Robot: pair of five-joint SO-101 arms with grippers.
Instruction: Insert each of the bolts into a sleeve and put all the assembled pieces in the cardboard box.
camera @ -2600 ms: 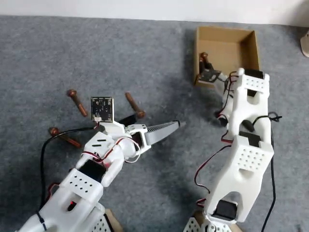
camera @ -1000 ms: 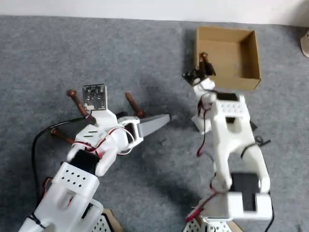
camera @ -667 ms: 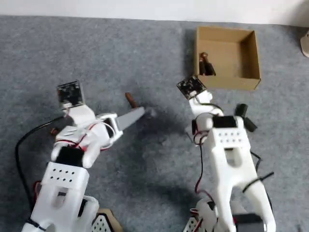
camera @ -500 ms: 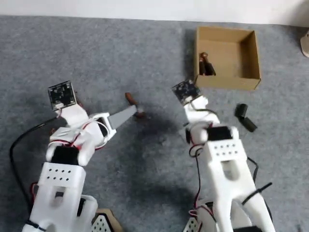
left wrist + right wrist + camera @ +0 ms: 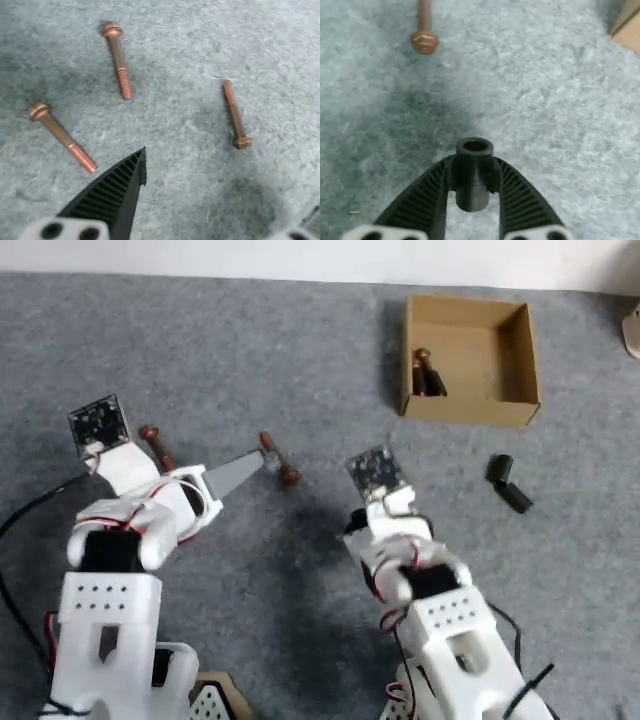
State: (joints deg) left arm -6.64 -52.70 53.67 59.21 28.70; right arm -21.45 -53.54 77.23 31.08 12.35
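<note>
Box point(image 5: 468, 412): two assembled pieces point(image 5: 425, 374) lying inside, against the wall facing the bolts; 2.6 s ago already let go by the right tool.
Right arm: drawn back from the box to mid-counter within the last few seconds.
Right tool point(image 5: 474, 167): clamped on a black sleeve point(image 5: 473, 192), bore facing the wrist camera, a bolt head on the counter ahead of it.
Left arm: swung off centre, toward the bolts.
Left tool point(image 5: 240, 472): jaws wide apart, nothing held; tip close beside the middle bolt point(image 5: 278, 458).
Bolts point(image 5: 118, 60): three, loose on the counter point(image 5: 300, 340), apart from one another.
Spare sleeves point(image 5: 498, 468): two, on the counter just in front of the box, uncovered as the right arm withdrew.
Bearing on task: two sets judged delivered, three outstanding; held sleeve and middle bolt the likely next pairing, with the bolt not yet picked up.
</note>
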